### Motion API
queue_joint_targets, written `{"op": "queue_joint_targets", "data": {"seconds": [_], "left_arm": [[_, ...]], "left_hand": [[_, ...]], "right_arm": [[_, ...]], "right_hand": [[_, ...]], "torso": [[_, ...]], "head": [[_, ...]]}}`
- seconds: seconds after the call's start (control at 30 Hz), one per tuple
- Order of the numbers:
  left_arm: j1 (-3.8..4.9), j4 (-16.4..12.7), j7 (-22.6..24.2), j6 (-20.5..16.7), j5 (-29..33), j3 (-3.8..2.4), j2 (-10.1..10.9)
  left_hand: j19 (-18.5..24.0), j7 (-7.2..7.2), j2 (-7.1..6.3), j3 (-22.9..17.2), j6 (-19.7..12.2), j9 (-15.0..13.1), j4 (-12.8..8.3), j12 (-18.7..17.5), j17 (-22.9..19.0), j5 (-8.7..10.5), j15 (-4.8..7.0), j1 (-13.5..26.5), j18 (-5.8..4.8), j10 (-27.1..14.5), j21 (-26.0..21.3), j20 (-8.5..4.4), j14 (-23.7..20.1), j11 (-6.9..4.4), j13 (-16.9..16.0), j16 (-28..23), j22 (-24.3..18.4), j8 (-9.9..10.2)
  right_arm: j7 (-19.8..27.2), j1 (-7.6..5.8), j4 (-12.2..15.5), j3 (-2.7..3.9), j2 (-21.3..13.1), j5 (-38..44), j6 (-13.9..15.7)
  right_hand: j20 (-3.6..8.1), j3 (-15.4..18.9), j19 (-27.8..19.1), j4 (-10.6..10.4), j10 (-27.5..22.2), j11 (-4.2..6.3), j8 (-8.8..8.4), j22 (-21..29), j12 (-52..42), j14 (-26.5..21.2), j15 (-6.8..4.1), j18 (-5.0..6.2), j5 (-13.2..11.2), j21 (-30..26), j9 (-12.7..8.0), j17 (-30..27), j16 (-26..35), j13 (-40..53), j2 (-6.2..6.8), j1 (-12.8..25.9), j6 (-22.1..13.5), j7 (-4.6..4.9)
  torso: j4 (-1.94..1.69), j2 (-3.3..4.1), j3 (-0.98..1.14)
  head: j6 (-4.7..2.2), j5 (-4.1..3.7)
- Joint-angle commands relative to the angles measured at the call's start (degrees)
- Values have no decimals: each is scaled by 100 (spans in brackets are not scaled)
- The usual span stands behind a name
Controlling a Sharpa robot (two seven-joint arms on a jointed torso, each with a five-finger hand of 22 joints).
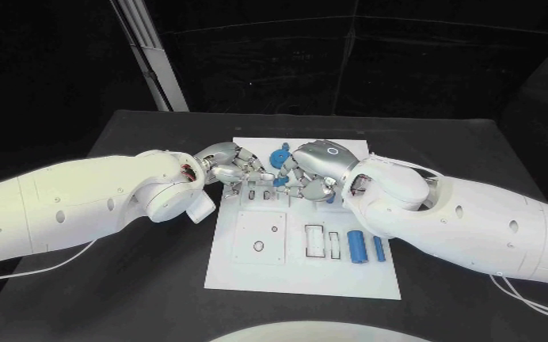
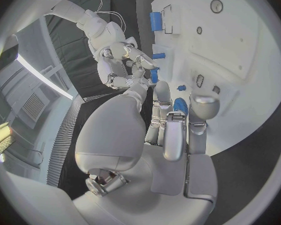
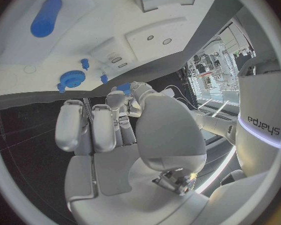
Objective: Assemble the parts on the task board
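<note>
Both hands meet over the task board's (image 1: 299, 271) far end: the right hand (image 1: 314, 169) apparently pinches a small blue part (image 1: 279, 177); the left hand's (image 1: 232, 164) hold cannot be told, fingers overlapping.

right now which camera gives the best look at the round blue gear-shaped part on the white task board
The right wrist view: the round blue gear-shaped part sits unobstructed on the white task board, its toothed rim clear. In the head view it peeks out between the two hands. In the left wrist view it is partly hidden behind the left hand's fingers.

White rounded arms (image 1: 92, 199), silver fingers (image 1: 234, 169).
</note>
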State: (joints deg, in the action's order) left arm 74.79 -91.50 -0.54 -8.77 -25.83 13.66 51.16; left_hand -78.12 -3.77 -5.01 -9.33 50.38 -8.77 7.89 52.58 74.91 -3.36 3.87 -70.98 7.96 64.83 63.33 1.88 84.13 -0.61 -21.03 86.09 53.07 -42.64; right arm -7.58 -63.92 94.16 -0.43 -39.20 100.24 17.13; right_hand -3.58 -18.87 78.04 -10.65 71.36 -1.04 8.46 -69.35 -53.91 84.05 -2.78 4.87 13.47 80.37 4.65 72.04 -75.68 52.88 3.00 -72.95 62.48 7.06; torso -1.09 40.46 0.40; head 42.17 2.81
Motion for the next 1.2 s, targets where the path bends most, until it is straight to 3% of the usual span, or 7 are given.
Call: {"op": "queue_joint_targets", "data": {"seconds": [0.03, 0.47, 0.8, 1.2], "left_arm": [[3, -8, -33, 147, -123, -3, -16], [1, 55, -95, 119, -147, -4, -67], [1, 114, -153, 151, -148, -4, -58], [1, 131, -204, 207, -148, -4, -62]], "left_hand": [[-33, -5, -54, 36, 53, 7, -11, 7, 799, -4, 34, -19, -74, 41, 35, 13, 434, 14, -8, 32, 7, 0], [-34, 12, -1, 17, 69, 15, -63, 0, 806, -12, 47, -103, -74, 48, 39, 3, 436, -2, -16, 37, 15, -5], [-58, 46, 186, -222, 85, 53, -255, -70, 818, -15, 76, -424, -93, 32, 124, -24, 437, -36, -8, 44, 135, 24], [-52, 52, 193, -322, 97, 72, -328, -100, 813, -16, 81, -506, -94, 29, 126, -30, 436, -41, -3, 41, 139, 41]], "right_arm": [[-103, -11, 6, 4, 9, 59, -38], [-44, -11, 89, 5, -8, 67, 197], [-17, -10, 143, 6, -41, 70, 330], [5, -10, 184, 8, -46, 97, 508]], "right_hand": [[18, -1, 19, -28, 43, 13, 18, -4, -34, 251, -25, -50, 16, 32, 6, -4, -5, 7, 11, 19, 178, -149], [19, -5, 32, -31, 59, 19, 23, -26, -50, 255, -28, -55, 22, 42, 7, 10, -16, 27, 10, 18, 186, -155], [24, -21, 40, -38, 77, 27, 30, -38, -54, 256, -35, -57, 59, 48, 6, 11, -16, 39, 0, 12, 198, -164], [25, -23, 54, -40, 94, 29, 32, -63, -79, 259, -36, -62, 67, 59, 6, 25, -27, 66, 0, 13, 202, -165]], "torso": [[1, 1, 2], [-3, 0, 4], [-6, -6, 4], [-4, -10, -2]], "head": [[9, -1], [28, -1], [49, -6], [57, 4]]}}
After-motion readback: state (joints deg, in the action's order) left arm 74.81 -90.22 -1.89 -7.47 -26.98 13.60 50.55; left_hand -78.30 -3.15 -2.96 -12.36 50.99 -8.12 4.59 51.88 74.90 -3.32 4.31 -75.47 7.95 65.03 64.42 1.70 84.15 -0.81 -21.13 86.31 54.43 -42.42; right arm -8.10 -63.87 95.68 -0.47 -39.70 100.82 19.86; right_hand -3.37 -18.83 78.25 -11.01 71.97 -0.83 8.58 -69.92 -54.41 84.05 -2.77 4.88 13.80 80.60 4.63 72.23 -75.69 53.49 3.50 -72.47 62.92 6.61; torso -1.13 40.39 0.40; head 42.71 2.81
